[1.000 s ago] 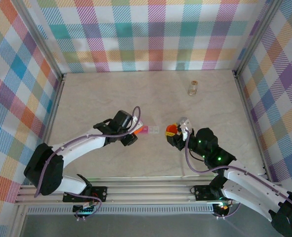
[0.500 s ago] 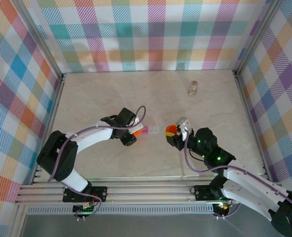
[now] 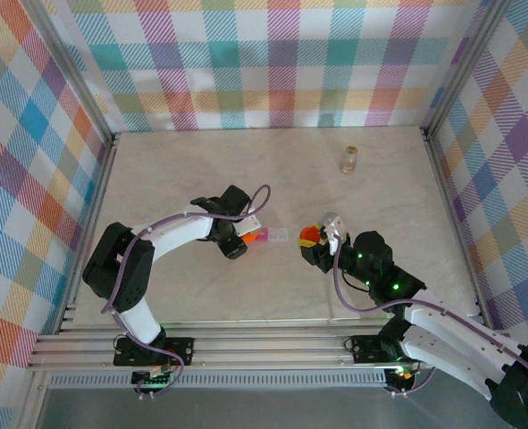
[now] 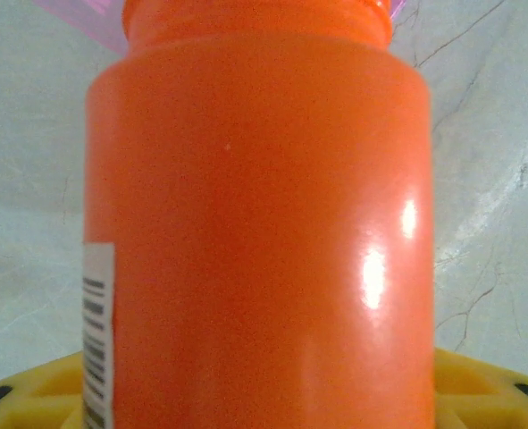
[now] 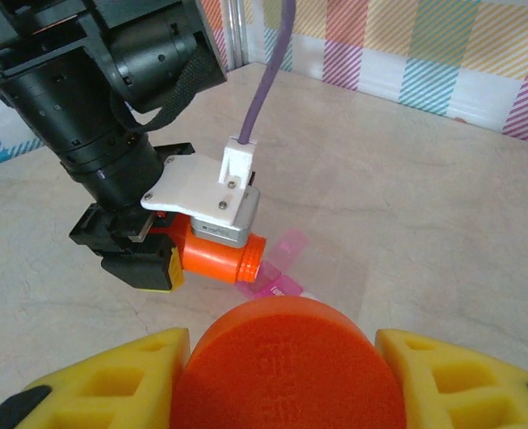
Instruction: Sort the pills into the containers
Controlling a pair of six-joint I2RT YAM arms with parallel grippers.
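Left fingers (image 4: 491,393) clamp the orange bottle (image 4: 264,223) sideways, mouth by the pink pill box (image 3: 274,236) in the middle of the table (image 3: 183,170). Right fingers (image 5: 112,384) pinch the cap (image 5: 286,366). I'd tilt slowly, keeping the mouth over the box.

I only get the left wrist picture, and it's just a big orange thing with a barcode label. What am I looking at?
Observer: An orange bottle, gripped by the left gripper and tipped on its side.
Operator: Where's its lid?
Observer: The orange cap is off the bottle, clamped in the right gripper.
Operator: What is the bottle aimed at?
Observer: Its open mouth points at a flat pink pill box.
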